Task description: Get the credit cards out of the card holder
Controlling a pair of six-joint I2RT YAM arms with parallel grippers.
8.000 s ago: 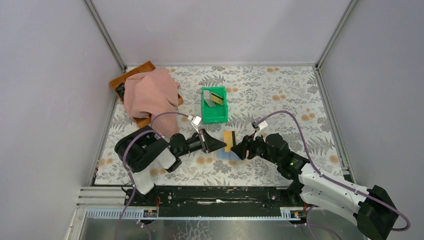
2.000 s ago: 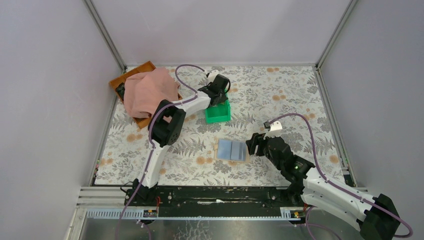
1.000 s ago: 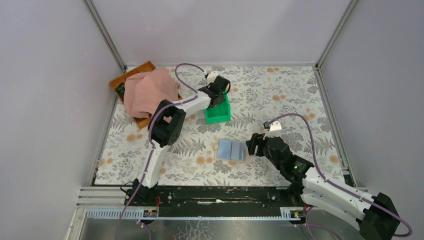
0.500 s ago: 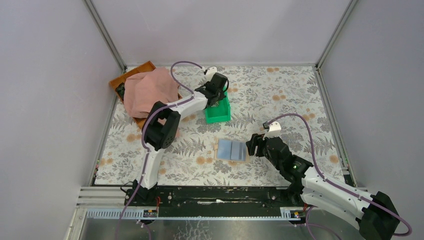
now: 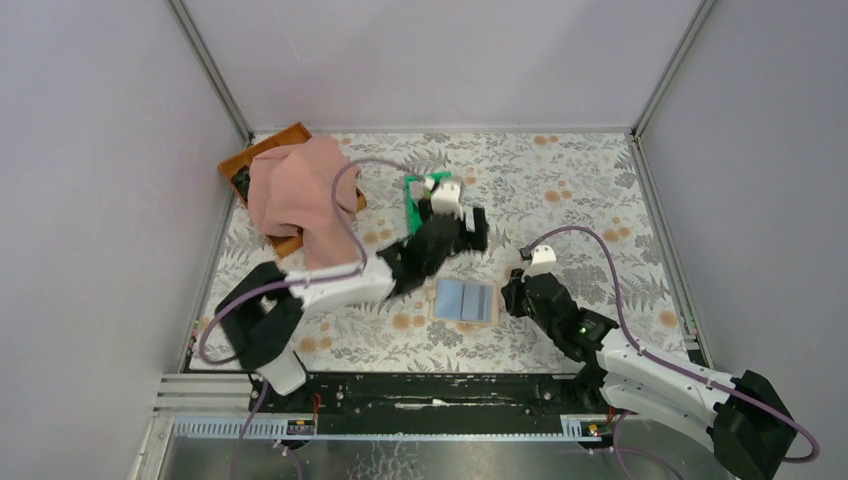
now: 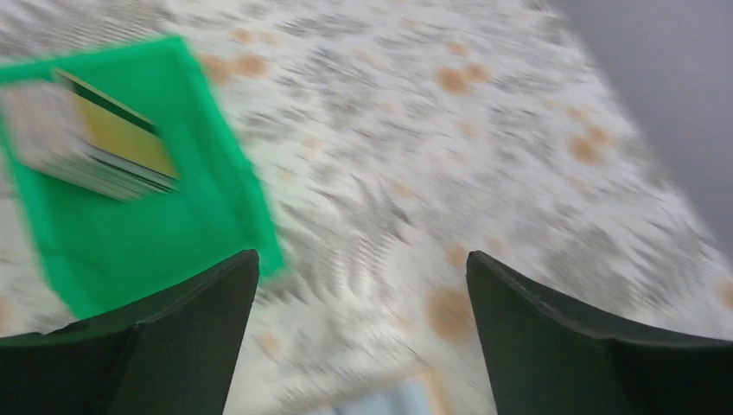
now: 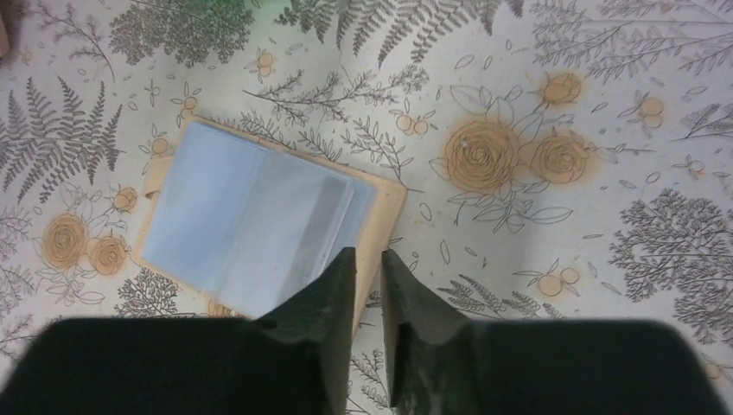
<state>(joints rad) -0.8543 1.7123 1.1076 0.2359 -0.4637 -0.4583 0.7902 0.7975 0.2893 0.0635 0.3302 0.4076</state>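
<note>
One card holder (image 7: 251, 233), edge under the nearly closed right end effector (image 7: 367, 252), grip unclear

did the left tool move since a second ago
Yes. The left tool was over the green bin; it has swung toward the near edge and right, off the bin, closer to the card holder.

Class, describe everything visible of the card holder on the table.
The card holder lies opened flat on the floral tablecloth, slightly askew. It is pale blue inside with glossy, plastic-looking pockets, and tan around the border. A greyer strip in one pocket cannot be identified. The right gripper sits over its right edge, fingers nearly together; contact is unclear.
</note>
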